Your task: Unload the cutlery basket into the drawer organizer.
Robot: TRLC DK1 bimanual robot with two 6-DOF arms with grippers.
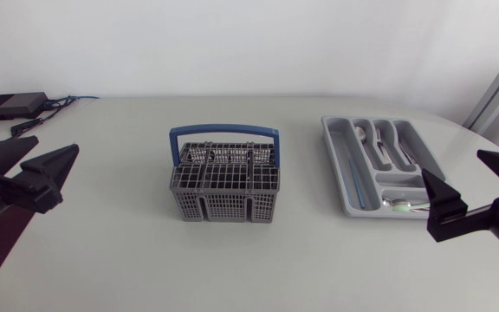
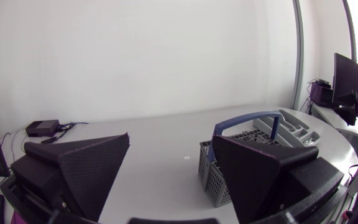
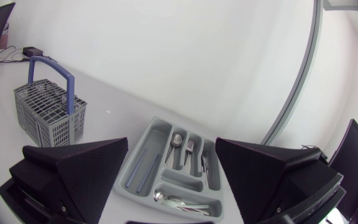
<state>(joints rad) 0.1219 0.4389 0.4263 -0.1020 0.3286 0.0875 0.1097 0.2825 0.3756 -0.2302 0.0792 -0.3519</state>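
The grey cutlery basket [image 1: 223,189] with a blue handle [image 1: 223,132] stands mid-table; no cutlery shows above its rim. To its right lies the grey drawer organizer [image 1: 340,169], holding a spoon [image 1: 364,134] and forks [image 1: 386,140] in its long slots, and more pieces in its near cross compartment [image 1: 403,205]. My left gripper [image 1: 35,160] hovers open at the left, well away from the basket [image 2: 207,167]. At the right my other gripper [image 1: 473,186] is open too, just off the organizer's near corner. In the right wrist view the organizer [image 3: 127,177] lies ahead of and below the fingers, the basket [image 3: 48,115] farther off.
A black box [image 1: 11,105] with cables sits at the table's back left corner, also seen as the black box [image 2: 42,127] in the left wrist view. Bare tabletop surrounds the basket and separates it from the organizer.
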